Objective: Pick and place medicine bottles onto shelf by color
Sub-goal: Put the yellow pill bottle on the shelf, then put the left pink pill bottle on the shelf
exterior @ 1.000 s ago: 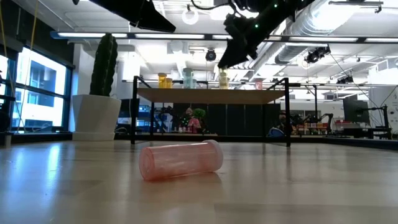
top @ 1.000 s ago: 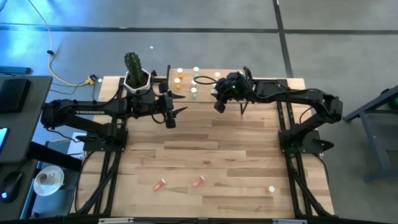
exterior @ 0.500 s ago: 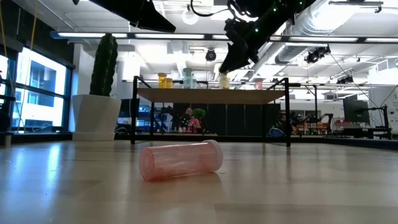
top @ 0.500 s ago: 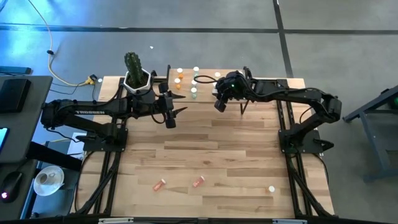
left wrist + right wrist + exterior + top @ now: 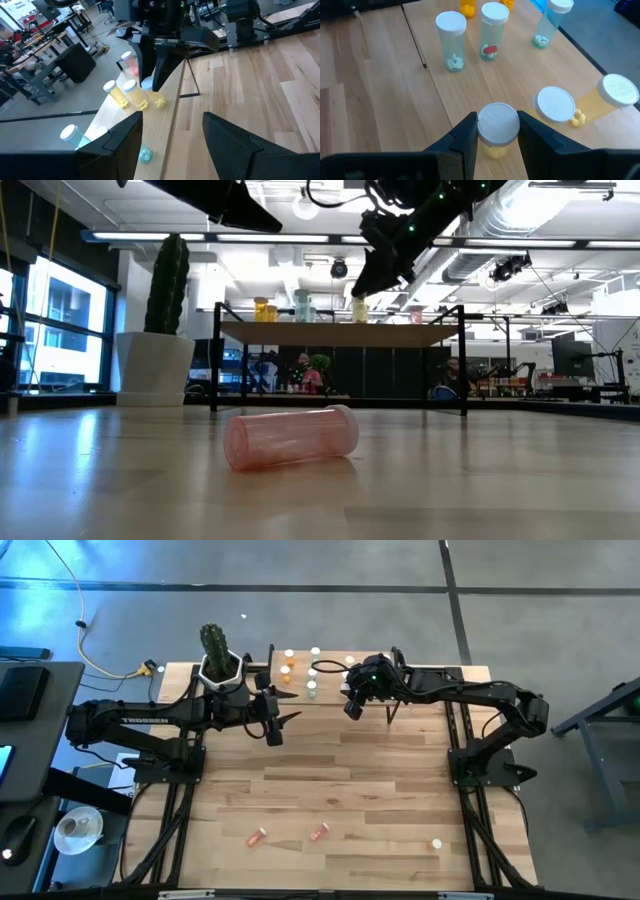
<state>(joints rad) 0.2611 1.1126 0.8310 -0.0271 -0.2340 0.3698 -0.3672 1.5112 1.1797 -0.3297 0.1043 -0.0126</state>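
The shelf (image 5: 330, 685) stands at the table's far middle, and several bottles stand on it: orange (image 5: 287, 663), pale green (image 5: 451, 40) and yellow (image 5: 612, 97). My right gripper (image 5: 498, 125) is over the shelf, shut on a yellow bottle with a white cap (image 5: 360, 308). My left gripper (image 5: 287, 724) is open and empty, just near of the shelf's left end. Two red-pink bottles (image 5: 257, 837) (image 5: 319, 832) lie on their sides near the table's front edge. My right gripper pinches the yellow bottle's white cap (image 5: 498, 116) between its two fingers, one on each side. The fingers slant down from the table's right side. The bottle stands upright under them; whether its base rests on the shelf top (image 5: 340, 332) I cannot tell.
A potted cactus (image 5: 218, 660) stands at the far left corner beside the shelf. A white cap (image 5: 436, 842) shows near the front right. One pink bottle (image 5: 290, 438) lies close before the low camera. The middle of the table (image 5: 350, 780) is bare wood.
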